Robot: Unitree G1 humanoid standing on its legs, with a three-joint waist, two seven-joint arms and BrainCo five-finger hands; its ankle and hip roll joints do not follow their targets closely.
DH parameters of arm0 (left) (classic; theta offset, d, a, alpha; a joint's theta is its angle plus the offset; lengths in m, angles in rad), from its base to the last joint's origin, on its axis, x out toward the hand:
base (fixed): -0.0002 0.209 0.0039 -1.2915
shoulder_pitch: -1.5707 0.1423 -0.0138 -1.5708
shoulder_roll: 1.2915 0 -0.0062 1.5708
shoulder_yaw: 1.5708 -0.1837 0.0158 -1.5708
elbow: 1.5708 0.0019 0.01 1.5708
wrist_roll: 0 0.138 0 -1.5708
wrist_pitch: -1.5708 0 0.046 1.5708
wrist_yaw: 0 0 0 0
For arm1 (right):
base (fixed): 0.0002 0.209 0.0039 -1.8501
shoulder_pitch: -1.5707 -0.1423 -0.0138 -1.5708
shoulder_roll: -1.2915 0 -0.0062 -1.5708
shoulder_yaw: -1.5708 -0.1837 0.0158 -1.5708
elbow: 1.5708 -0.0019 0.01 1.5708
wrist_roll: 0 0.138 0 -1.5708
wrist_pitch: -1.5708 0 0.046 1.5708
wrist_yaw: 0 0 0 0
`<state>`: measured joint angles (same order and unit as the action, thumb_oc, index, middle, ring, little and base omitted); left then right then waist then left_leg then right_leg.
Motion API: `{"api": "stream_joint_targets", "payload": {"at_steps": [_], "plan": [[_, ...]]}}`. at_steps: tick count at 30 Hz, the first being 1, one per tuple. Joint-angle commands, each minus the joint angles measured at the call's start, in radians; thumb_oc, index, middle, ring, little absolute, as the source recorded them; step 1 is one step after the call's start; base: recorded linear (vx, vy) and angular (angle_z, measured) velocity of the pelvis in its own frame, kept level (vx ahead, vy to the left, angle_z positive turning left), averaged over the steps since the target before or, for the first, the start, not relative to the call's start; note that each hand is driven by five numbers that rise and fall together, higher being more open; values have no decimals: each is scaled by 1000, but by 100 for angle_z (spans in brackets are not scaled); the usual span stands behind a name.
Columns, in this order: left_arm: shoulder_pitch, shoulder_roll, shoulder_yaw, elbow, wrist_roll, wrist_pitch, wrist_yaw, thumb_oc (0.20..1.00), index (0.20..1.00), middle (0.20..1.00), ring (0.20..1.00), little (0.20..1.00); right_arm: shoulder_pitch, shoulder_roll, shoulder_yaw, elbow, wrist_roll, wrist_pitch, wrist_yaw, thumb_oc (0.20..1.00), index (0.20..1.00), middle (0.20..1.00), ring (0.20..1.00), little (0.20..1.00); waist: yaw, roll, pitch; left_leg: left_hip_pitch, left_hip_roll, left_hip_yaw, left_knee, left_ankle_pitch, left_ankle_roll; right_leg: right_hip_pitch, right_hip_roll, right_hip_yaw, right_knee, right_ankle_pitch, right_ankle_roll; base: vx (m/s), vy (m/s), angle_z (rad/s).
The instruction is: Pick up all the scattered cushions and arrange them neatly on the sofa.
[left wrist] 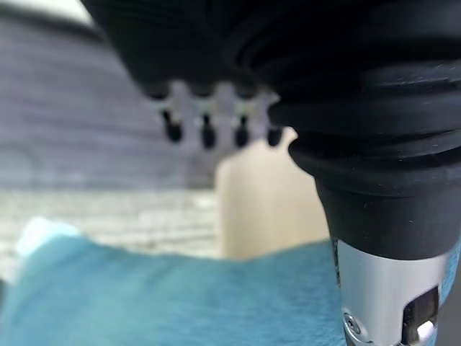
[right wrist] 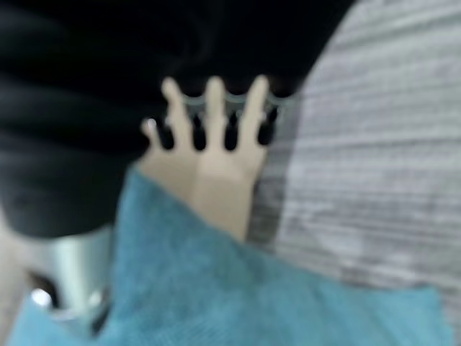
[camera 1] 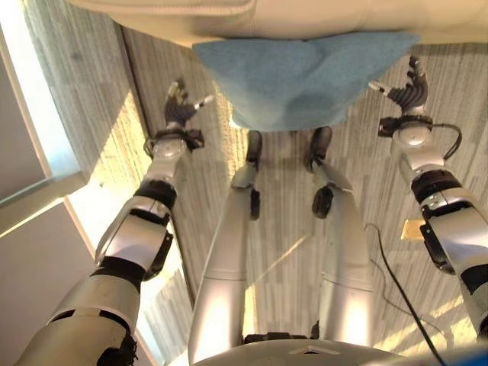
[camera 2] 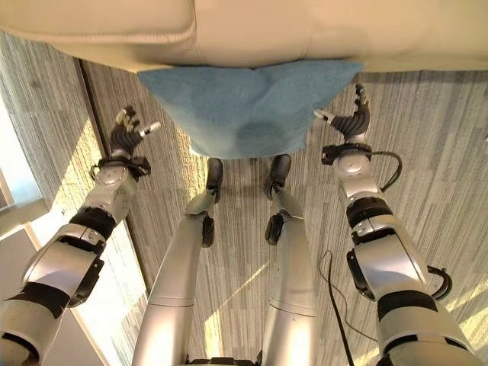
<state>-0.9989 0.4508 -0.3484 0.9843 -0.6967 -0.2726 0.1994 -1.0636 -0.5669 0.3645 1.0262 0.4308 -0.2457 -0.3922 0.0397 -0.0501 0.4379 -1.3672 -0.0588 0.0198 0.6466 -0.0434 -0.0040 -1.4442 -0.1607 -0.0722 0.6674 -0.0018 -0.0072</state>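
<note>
Sofa [camera 2: 252, 30]: cream, at the far edge; we see no cushion set on the part in view, so placing remains, in our judgement.
Floor [camera 2: 427, 137]: grey striped carpet.
Cushion [camera 2: 244, 107]: one, teal, soft nap, roughly square, lying on the floor against the sofa front, between our hands; not yet lifted.
Left hand [camera 1: 181, 107]: left of the cushion, apart from it, fingers loosely spread, holding nothing.
Right hand [camera 1: 409, 90]: just beside the cushion's right corner, fingers relaxed, empty.

A plain teal-blue fabric cushion [camera 2: 248, 107], a plain cream leather sofa [camera 2: 252, 30], and a grey carpet floor [camera 2: 427, 137] with fine pale streaks
</note>
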Motion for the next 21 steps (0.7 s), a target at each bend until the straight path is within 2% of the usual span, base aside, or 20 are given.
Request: {"api": "stream_joint_targets", "payload": {"at_steps": [1,4,13,21], "plan": [[142,6,42,19,-49,-45,-8,1000,1000,1000,1000,1000,138,8,51,-36,64,-64,25,1000,1000,1000,1000,1000,-26,20,-148,-52,-21,-93,13,-51,-12,22,-4,7,-37,-34,106,67,16,5],[114,7,22,-15,-56,-45,-7,1000,1000,1000,1000,1000,125,-2,70,-128,94,-89,40,1000,1000,1000,1000,1000,-38,13,-156,-118,-22,-92,39,-51,-12,-43,2,8,-8,-44,104,39,0,0],[-6,13,-28,9,-54,-40,-7,1000,1000,1000,1000,1000,37,7,119,-156,151,-111,69,1000,1000,1000,1000,1000,-49,16,-159,-181,-21,-98,35,-44,-14,-111,6,11,-8,-44,113,14,2,-2],[-154,-36,-97,0,-70,-49,10,1000,1000,1000,1000,1000,-129,99,229,-106,170,-101,78,1000,1000,1000,1000,1000,-39,26,-133,-202,-21,-104,59,-44,-12,-125,11,4,1,-53,115,0,0,0]]}}
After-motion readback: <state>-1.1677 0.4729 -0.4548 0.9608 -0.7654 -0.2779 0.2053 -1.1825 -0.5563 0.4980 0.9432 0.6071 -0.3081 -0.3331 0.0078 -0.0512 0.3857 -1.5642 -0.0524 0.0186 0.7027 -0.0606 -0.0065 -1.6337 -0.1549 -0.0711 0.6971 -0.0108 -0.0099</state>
